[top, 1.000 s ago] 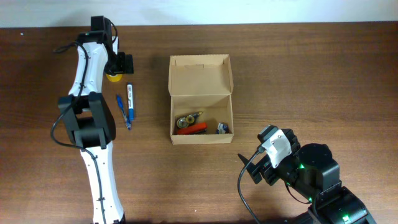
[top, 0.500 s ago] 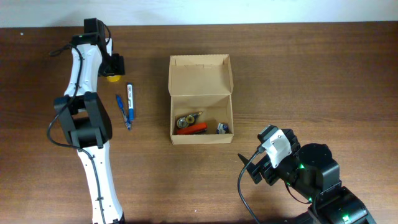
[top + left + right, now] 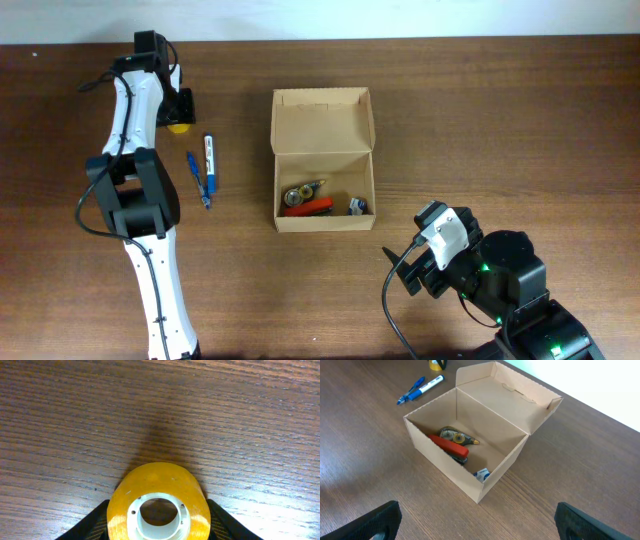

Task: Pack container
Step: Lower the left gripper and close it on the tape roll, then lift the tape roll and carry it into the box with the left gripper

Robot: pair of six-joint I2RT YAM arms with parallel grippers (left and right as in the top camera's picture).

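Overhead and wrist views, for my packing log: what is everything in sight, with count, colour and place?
container: one, brown cardboard, table centre, lid open
correction tape dispenser: one, clear with yellow, inside the container
red item: one, red, inside the container beside the dispenser; kind unclear
small item: one, blue and white, container's front corner; too small to name
tape roll: one, yellow, on the table far left
marker: one, white with blue, left of the container
pen: one, blue, beside the marker
table: one, dark brown wood
left gripper: black fingers flanking the tape roll; grip unclear
right gripper: black fingers wide apart, near the container, holding nothing
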